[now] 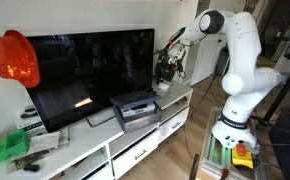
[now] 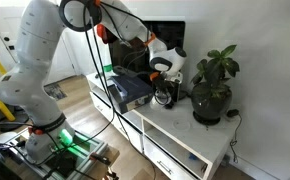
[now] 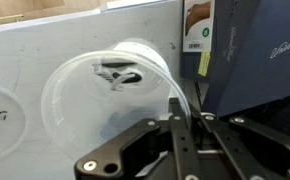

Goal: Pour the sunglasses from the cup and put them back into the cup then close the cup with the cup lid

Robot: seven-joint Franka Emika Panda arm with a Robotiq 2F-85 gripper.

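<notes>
A clear plastic cup [image 3: 105,95] fills the wrist view, seen through its open mouth. Dark sunglasses [image 3: 120,75] lie inside, at its far end. My gripper [image 3: 182,115] is shut on the cup's wall at the rim, on the right side. In both exterior views the gripper [image 1: 165,68] [image 2: 163,72] hangs over the white cabinet's end beside the TV, and the cup [image 2: 165,95] shows below it. The cup lid lies on the cabinet, at the left of the wrist view.
A large TV [image 1: 85,70] and a dark box [image 1: 135,108] stand on the white cabinet [image 1: 105,148]. A potted plant [image 2: 213,85] stands close beside the cup. A dark blue box [image 3: 255,50] is right of the cup in the wrist view. An orange object [image 1: 13,58] hangs at the left.
</notes>
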